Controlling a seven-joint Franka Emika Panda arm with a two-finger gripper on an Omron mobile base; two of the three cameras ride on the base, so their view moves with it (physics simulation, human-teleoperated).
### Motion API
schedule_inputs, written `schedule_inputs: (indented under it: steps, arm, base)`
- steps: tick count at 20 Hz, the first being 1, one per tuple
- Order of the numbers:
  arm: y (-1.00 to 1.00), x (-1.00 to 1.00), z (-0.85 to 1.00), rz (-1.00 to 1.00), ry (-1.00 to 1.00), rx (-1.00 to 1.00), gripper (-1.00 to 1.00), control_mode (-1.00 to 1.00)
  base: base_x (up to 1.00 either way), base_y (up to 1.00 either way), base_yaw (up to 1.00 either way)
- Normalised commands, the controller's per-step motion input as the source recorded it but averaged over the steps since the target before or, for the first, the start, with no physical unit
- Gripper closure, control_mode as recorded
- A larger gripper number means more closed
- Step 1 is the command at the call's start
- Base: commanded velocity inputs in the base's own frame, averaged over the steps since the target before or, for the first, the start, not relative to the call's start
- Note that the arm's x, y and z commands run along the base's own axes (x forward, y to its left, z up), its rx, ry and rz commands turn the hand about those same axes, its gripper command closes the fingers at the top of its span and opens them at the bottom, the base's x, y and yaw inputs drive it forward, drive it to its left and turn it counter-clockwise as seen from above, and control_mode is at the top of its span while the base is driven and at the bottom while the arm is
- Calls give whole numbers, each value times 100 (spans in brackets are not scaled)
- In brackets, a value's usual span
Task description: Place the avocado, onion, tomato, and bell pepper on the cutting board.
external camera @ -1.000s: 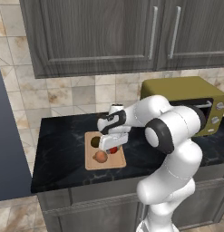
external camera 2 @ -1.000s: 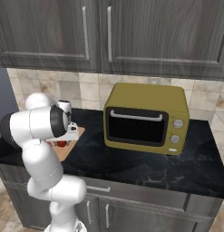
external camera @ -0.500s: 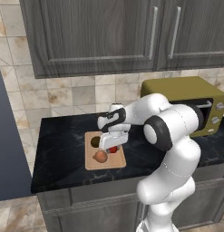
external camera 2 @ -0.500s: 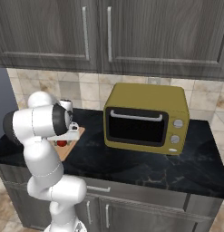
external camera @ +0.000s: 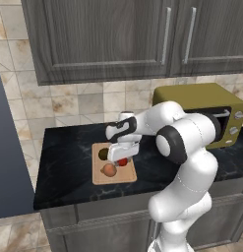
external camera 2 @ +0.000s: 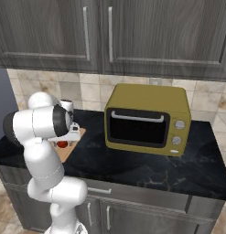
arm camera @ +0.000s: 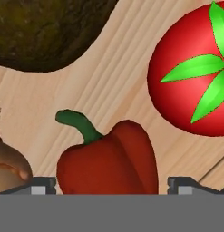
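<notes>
In the hand view my gripper (arm camera: pixel 112 183) is open, and the red bell pepper (arm camera: pixel 109 161) with its green stem lies between the two fingertips (arm camera: pixel 43 183) on the light-wood cutting board (arm camera: pixel 109 77). The glossy tomato (arm camera: pixel 190 77) with its green star top sits to the upper right. The dark avocado (arm camera: pixel 45 31) is at the upper left, and the brownish onion (arm camera: pixel 9 167) at the lower left edge. From the left base view the gripper (external camera: pixel 124 153) hovers low over the board (external camera: pixel 101 178), with the avocado (external camera: pixel 103 154) and onion (external camera: pixel 109 170) to its left.
An olive-yellow toaster oven (external camera 2: pixel 146 119) stands on the black counter (external camera: pixel 64 162) to the right of the board (external camera 2: pixel 66 153). Dark wall cabinets (external camera: pixel 113 39) hang above. The counter's front edge runs just below the board.
The jaws have spread apart and the bell pepper now rests on the board between them. The arm has stayed over the board with only a slight shift.
</notes>
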Motion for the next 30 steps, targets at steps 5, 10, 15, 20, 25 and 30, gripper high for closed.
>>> schedule_inputs:
  steps: [5,10,15,20,25,30]
  arm:
    - [0,-14,13,0,-7,0,-100,-100]
    - [0,-16,35,0,-14,0,-100,-100]
    - [0,-48,55,0,-27,0,-100,-100]
    - [0,-72,58,0,-30,0,-100,-100]
    - [0,-84,54,0,-30,0,-100,-100]
    - [0,-87,61,-1,-29,0,-100,-100]
  base:
    - [0,0,0]
    - [0,0,0]
    - [0,0,0]
    - [0,0,0]
    - [0,0,0]
    - [0,0,0]
